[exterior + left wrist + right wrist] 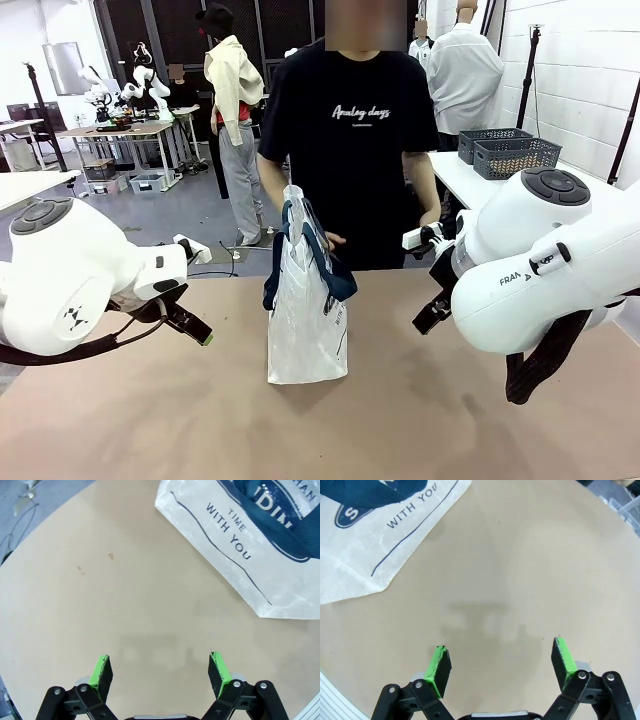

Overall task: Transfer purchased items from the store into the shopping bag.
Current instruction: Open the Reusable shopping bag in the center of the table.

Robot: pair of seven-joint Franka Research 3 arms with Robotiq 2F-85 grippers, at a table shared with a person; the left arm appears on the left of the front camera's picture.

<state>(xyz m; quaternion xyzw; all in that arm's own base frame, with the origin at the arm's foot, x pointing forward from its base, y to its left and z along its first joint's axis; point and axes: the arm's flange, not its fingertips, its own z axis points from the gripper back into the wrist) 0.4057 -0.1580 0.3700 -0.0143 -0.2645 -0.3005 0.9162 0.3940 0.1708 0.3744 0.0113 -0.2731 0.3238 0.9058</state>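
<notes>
The shopping bag (305, 320) stands upright mid-table, translucent white with navy handles, and a person has a hand (331, 240) just behind it. My left gripper (196, 329) hovers open to the left of the bag, low over the table. My right gripper (432, 315) hangs open to the bag's right. The left wrist view shows the left gripper (160, 672) open over bare table, with the bag (260, 555) at the upper right. In the right wrist view the right gripper (502, 667) is open and the bag (375, 545) lies at the upper left. The purchased items are out of view.
The tan table (150, 420) runs wide on both sides of the bag. Two dark grey lattice baskets (510, 155) sit on a white side table at the back right; I cannot tell whether either is the store. The person stands at the far edge.
</notes>
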